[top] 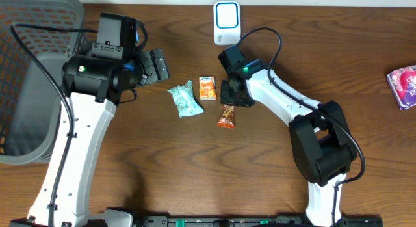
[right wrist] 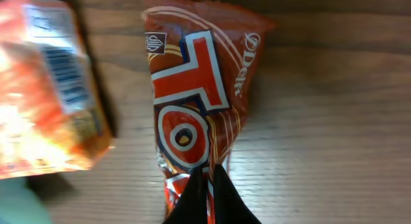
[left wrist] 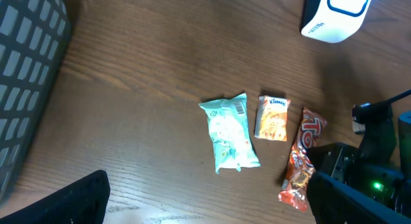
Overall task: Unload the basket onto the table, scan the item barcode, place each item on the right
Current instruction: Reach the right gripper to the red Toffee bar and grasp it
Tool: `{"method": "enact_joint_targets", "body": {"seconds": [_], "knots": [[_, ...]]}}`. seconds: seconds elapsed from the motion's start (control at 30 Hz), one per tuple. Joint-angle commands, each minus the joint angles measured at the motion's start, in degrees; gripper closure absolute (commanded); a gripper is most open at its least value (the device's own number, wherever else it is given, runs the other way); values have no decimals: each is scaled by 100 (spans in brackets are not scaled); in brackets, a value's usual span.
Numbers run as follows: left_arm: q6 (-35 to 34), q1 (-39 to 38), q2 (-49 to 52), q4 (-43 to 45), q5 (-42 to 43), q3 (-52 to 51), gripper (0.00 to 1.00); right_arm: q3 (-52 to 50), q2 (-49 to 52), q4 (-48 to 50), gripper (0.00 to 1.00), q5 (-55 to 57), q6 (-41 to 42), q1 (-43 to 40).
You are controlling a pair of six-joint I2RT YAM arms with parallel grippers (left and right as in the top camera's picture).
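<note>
A red-orange snack packet [top: 226, 116] [right wrist: 192, 89] lies on the wooden table. My right gripper [top: 233, 94] [right wrist: 207, 180] is shut on the packet's middle, with a thin fold of wrapper pinched between the black fingertips. In the left wrist view the same packet [left wrist: 302, 156] lies partly under the right arm. The white and blue scanner [top: 226, 22] [left wrist: 337, 15] stands at the table's back edge. My left gripper [top: 156, 64] [left wrist: 205, 208] hovers open to the left of the items, holding nothing.
A small orange tissue pack [top: 207, 88] [left wrist: 273, 118] [right wrist: 51, 115] and a teal packet [top: 185, 99] [left wrist: 230, 140] lie just left of the red packet. A grey basket [top: 32, 77] fills the left edge. A pink packet [top: 404, 85] lies far right.
</note>
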Motion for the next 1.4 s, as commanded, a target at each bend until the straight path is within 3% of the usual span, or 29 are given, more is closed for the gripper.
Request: {"method": "enact_joint_targets", "body": {"seconds": [0.0,0.43,0.67,0.87,1.13,1.37], "knots": [[-31,17,37,-17,15,2,2,-20,105,-149,97,555,33,-44],[-31,17,37,-17,13,2,2,-138,219,-181,95,382,-116,9],[-31,17,37,-17,13,2,2,516,55,-673,94,26,-181,-50],[-31,17,37,-17,13,2,2,1163,-17,-1296,71,-492,-708,-48],[-31,17,37,-17,13,2,2,754,17,-1720,89,-310,-717,33],[-31,17,37,-17,13,2,2,129,20,-1054,94,-658,-717,44]]}}
